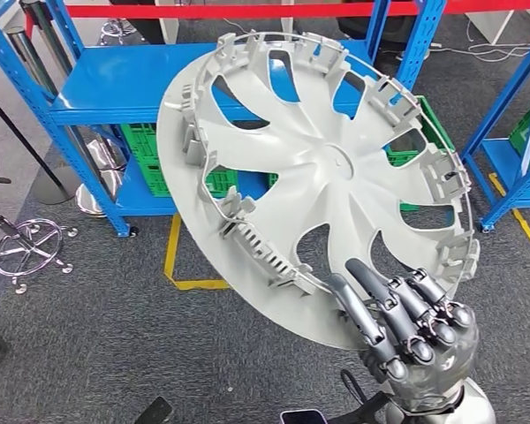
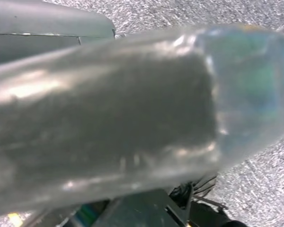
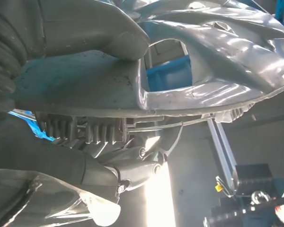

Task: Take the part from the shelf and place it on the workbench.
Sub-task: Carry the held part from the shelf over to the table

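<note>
The part is a large pale grey wheel cover (image 1: 315,168), its ribbed inner face turned toward me, held tilted in the air in front of the blue shelf (image 1: 116,84). My right hand (image 1: 409,322) grips its lower right rim, with silver-grey fingers (image 1: 382,305) curled over the inner face. In the right wrist view the thumb (image 3: 97,28) presses the cover's smooth outer face (image 3: 222,56) while fingers clamp the rim from the other side. My left hand (image 2: 108,123) is a blurred grey shape close to its wrist camera, over speckled carpet; how its fingers lie is unclear.
Green crates (image 1: 142,146) sit on the shelf's lower level behind the cover. A second blue rack (image 1: 516,132) stands at the right. A chrome chair base (image 1: 29,247) and stanchion feet (image 1: 99,177) are at the left. Yellow tape (image 1: 172,256) marks the grey carpet.
</note>
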`<act>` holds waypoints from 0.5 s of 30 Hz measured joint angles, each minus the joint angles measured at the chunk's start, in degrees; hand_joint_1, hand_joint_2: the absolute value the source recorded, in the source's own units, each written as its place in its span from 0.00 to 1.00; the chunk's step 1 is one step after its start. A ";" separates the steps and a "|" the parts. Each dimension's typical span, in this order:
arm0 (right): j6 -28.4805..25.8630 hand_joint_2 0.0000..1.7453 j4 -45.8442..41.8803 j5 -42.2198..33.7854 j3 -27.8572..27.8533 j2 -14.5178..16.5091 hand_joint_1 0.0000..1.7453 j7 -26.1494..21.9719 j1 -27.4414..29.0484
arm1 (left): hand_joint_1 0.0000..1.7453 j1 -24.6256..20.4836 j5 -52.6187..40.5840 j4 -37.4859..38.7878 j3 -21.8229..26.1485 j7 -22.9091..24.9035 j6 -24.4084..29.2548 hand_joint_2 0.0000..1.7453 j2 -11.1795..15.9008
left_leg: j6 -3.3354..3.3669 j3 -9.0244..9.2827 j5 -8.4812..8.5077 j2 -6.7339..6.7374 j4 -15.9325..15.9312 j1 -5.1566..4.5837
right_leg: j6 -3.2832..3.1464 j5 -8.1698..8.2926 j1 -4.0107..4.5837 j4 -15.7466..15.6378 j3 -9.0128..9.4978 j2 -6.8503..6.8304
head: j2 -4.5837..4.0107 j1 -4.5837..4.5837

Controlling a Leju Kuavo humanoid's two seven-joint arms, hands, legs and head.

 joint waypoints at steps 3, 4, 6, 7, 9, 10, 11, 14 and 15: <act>-0.02 1.00 -0.11 -0.02 -0.19 0.00 1.00 -0.30 -0.06 | 0.00 -0.18 -0.09 0.00 0.00 0.02 -0.22 0.00 -0.06 | 0.86 -1.94 1.91 0.28 -0.25 0.17 | 0.50 -7.50 -0.13 8.58 -2.88 0.29 | 0.00 0.29; -0.02 1.00 -0.12 -0.02 -0.28 0.00 1.00 -0.40 -0.06 | 0.00 -0.20 -0.17 0.00 0.00 0.02 -0.29 0.00 -0.09 | 0.85 -2.77 2.42 0.31 -0.02 0.15 | 0.68 -9.30 -0.17 12.18 -3.58 0.30 | 0.00 0.32; -0.02 1.00 -0.13 -0.02 -0.43 0.00 1.00 -0.55 -0.05 | 0.00 -0.19 -0.37 0.00 0.00 0.02 -0.42 0.00 -0.19 | 0.67 -4.62 3.45 0.39 0.56 0.18 | 1.04 -9.22 -0.25 15.21 -2.91 0.30 | 0.00 0.35; -0.02 1.00 -0.13 -0.02 -0.47 0.00 1.00 -0.61 -0.05 | 0.00 -0.19 -0.44 0.00 0.00 0.02 -0.44 0.00 -0.25 | 0.52 -5.62 3.96 0.41 0.93 0.25 | 1.18 -7.66 -0.32 13.79 -1.19 0.30 | 0.00 0.35; -0.02 1.00 -0.19 -0.01 -0.48 0.00 1.00 -0.70 -0.13 | 0.00 -0.21 -0.52 0.00 0.00 0.02 -0.41 0.00 -0.34 | 0.00 -7.56 4.96 0.37 1.81 0.34 | 1.42 -5.53 -0.49 6.61 4.27 0.30 | 0.01 0.40; -0.02 1.00 -0.26 -0.01 -0.49 0.00 1.00 -0.72 -0.13 | 0.00 -0.21 -0.53 0.00 0.00 0.02 -0.39 0.00 -0.36 | -0.32 -8.25 5.45 0.31 2.20 0.32 | 1.22 -5.54 -0.46 3.19 6.64 0.40 | 0.01 0.42; -0.02 1.00 -0.33 -0.01 -0.50 0.00 1.00 -0.73 -0.12 | 0.00 -0.21 -0.54 0.00 0.00 0.01 -0.38 0.00 -0.34 | -0.66 -8.67 5.94 0.25 2.50 0.27 | 0.98 -6.00 -0.41 0.75 8.01 0.51 | 0.01 0.47; -0.03 1.00 -0.52 -0.01 -0.55 0.01 1.00 -0.78 -0.18 | 0.00 -0.13 -0.57 0.00 0.00 -0.04 -0.37 0.00 -0.31 | -1.53 -9.11 7.30 0.08 2.58 0.30 | -0.38 -5.82 -0.23 -0.38 7.48 0.64 | 0.01 0.58; -0.04 1.00 -0.56 0.00 -0.57 0.02 1.00 -0.79 -0.27 | 0.00 -0.03 -0.58 0.00 0.00 -0.04 -0.37 0.00 -0.27 | -1.83 -9.39 6.46 0.02 2.94 0.39 | -0.91 -5.27 -0.26 -0.30 6.90 0.53 | 0.01 0.54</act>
